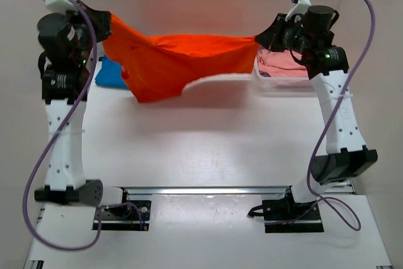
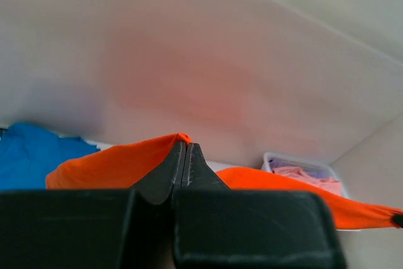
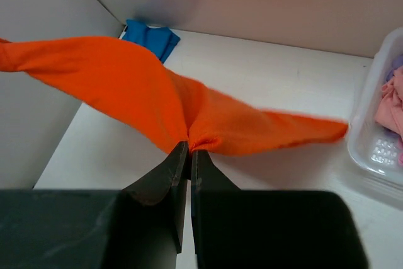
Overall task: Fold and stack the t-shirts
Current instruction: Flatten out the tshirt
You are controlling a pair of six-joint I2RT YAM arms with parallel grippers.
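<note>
A bright orange t-shirt (image 1: 170, 61) hangs stretched in the air between both arms, its lower part sagging toward the left. My left gripper (image 1: 108, 22) is shut on its left end; in the left wrist view the pinched jaws (image 2: 186, 146) hold orange cloth (image 2: 113, 165). My right gripper (image 1: 259, 37) is shut on the right end, and the right wrist view shows bunched orange fabric (image 3: 145, 99) caught at the gripper (image 3: 190, 146) tips. A blue t-shirt (image 1: 112, 75) lies folded on the table at the back left. Pale pink t-shirts (image 1: 283, 62) lie in the basket.
A white plastic basket (image 1: 283, 84) stands at the back right, under the right arm. White walls close in the table on the back and sides. The arm bases and a metal rail (image 1: 208, 190) sit at the near edge.
</note>
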